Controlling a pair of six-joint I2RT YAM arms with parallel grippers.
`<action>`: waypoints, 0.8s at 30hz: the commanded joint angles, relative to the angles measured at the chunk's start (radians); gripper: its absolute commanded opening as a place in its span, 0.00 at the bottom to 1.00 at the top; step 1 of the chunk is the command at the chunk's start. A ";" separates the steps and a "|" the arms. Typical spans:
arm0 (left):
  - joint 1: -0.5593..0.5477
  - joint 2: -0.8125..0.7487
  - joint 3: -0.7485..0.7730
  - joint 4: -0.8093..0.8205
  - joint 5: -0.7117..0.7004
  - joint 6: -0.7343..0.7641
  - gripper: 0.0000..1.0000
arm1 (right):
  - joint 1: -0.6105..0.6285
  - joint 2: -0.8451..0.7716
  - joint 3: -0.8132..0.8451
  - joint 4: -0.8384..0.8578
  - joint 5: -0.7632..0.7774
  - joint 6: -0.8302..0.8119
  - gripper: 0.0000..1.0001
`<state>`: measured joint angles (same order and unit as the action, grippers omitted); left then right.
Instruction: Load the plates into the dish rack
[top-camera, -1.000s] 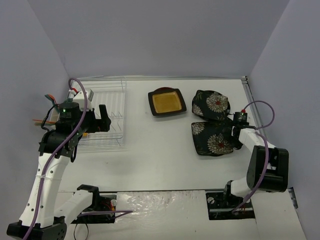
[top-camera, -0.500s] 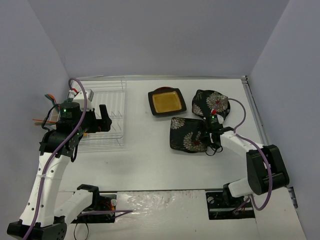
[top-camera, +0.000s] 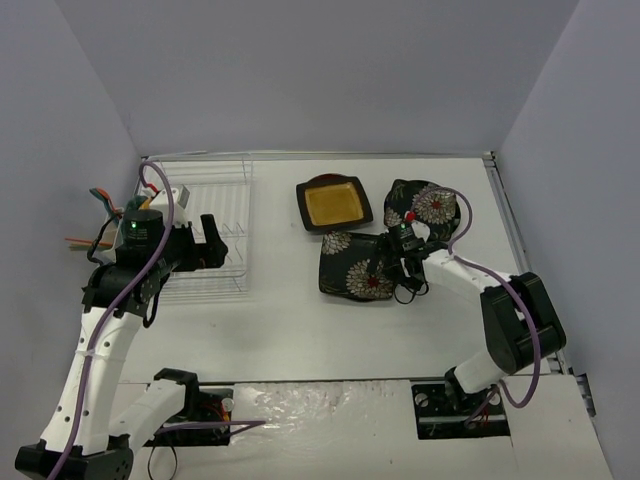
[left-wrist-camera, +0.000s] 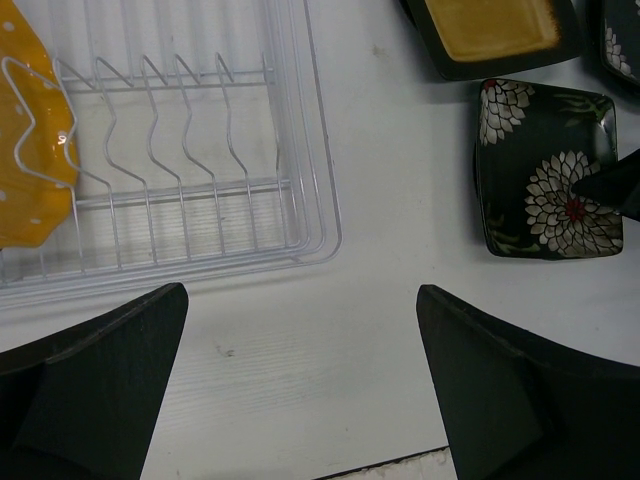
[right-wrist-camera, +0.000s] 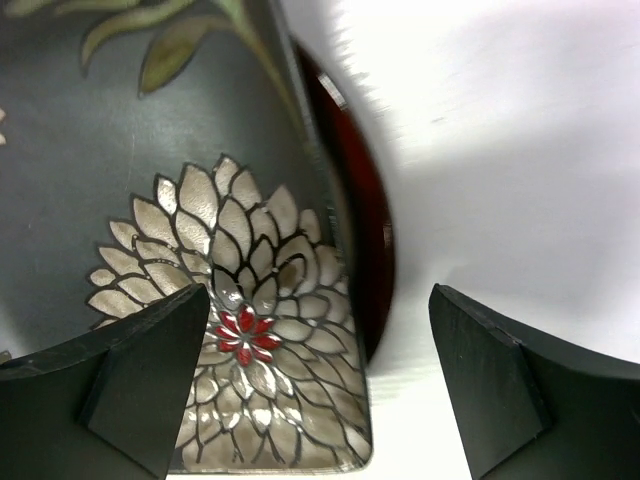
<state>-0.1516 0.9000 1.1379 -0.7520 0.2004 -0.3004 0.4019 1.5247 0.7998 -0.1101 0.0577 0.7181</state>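
A black white-flowered plate (top-camera: 352, 266) lies flat near the table's middle, also in the left wrist view (left-wrist-camera: 545, 175). My right gripper (top-camera: 400, 262) stands open across its right edge (right-wrist-camera: 315, 340): one finger over the flower pattern (right-wrist-camera: 250, 330), the other beyond the rim over the table. A dark red curved edge (right-wrist-camera: 375, 230) shows beside that rim. The second flowered plate (top-camera: 430, 207) and the black square plate with a yellow centre (top-camera: 334, 202) lie behind. The white wire dish rack (top-camera: 215, 195) holds an orange-yellow plate (left-wrist-camera: 30, 150). My left gripper (top-camera: 210, 245) hangs open and empty over the rack's near edge (left-wrist-camera: 300, 380).
A small white utensil cup (top-camera: 165, 190) sits at the rack's left side. Grey walls close in the table on the left, back and right. The table's near edge with both arm bases (top-camera: 330, 410) runs along the bottom.
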 joint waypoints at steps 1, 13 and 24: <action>-0.009 -0.026 -0.014 0.033 0.030 -0.044 0.97 | 0.000 -0.094 0.085 -0.092 0.116 -0.038 0.87; -0.008 -0.049 -0.037 -0.002 -0.001 -0.029 0.97 | -0.004 -0.051 0.144 -0.064 0.041 -0.177 0.69; -0.008 -0.040 -0.032 0.001 0.001 -0.034 0.97 | -0.027 0.013 0.096 0.050 -0.042 -0.211 0.62</action>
<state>-0.1562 0.8563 1.0737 -0.7780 0.2077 -0.3253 0.3905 1.5289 0.9010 -0.1378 0.0484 0.5305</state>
